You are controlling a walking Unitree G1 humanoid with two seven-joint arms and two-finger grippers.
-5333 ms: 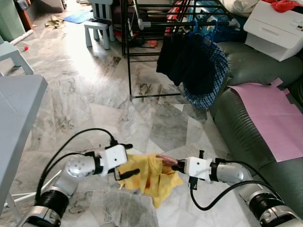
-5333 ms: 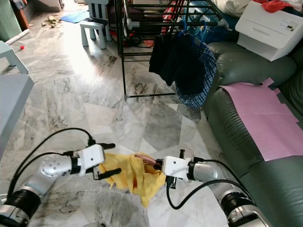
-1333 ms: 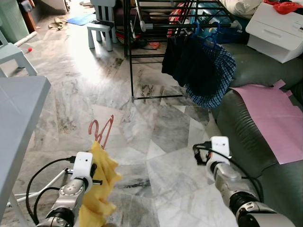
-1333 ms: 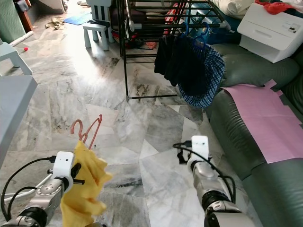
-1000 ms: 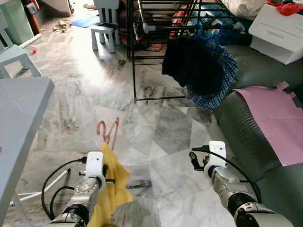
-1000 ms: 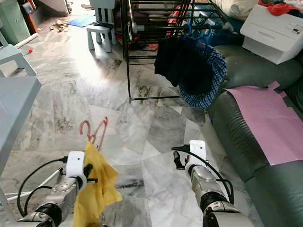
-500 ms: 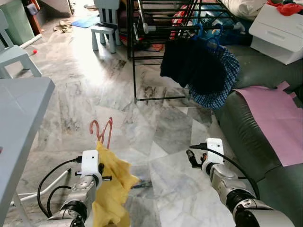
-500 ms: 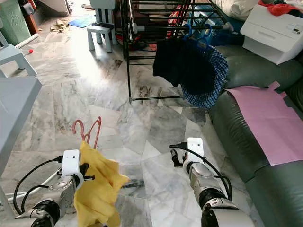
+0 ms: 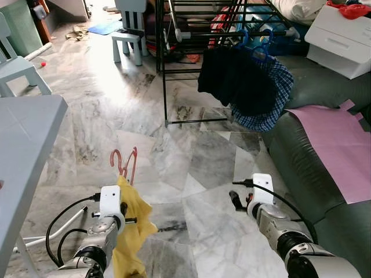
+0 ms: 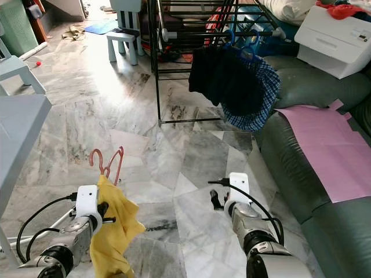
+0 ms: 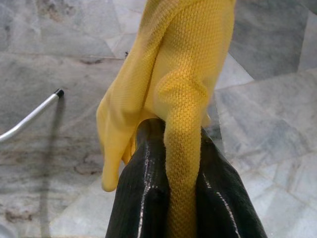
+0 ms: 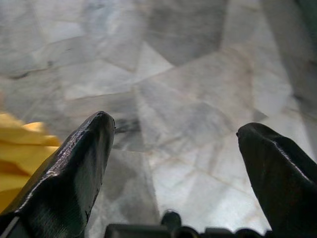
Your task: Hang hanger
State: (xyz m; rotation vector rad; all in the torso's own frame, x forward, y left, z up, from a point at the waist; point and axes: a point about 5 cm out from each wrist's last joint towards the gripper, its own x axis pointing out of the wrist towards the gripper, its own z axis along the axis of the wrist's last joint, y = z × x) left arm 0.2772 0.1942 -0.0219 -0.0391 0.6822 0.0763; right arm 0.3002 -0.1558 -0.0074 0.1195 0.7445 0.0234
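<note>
A pink hanger [image 9: 125, 162] carries a yellow garment [image 9: 132, 231] and stands up from my left gripper [image 11: 177, 144], low at the left. In the left wrist view both black fingers [image 11: 141, 198] are shut on a fold of the yellow cloth [image 11: 183, 64]. My right gripper [image 9: 236, 192] hovers over the floor low at the right, apart from the garment, open with nothing between its fingers [image 12: 64, 168]. A black drying rack [image 9: 165, 63] stands ahead, with dark clothes and a checked shirt [image 9: 246, 81] on blue hangers.
A grey table [image 9: 23, 133] juts in at my left. A green sofa [image 9: 307, 174] with a pink sheet [image 9: 339, 145] and a white box [image 9: 342, 32] lines the right. Small stools [image 9: 130, 32] stand beyond. Marble floor [image 9: 203, 156] lies between me and the rack.
Five seconds ago the right gripper alone held the garment low, the left open beside it; now the left alone holds it upright and the right has let go. In the last half second the flared cloth settled.
</note>
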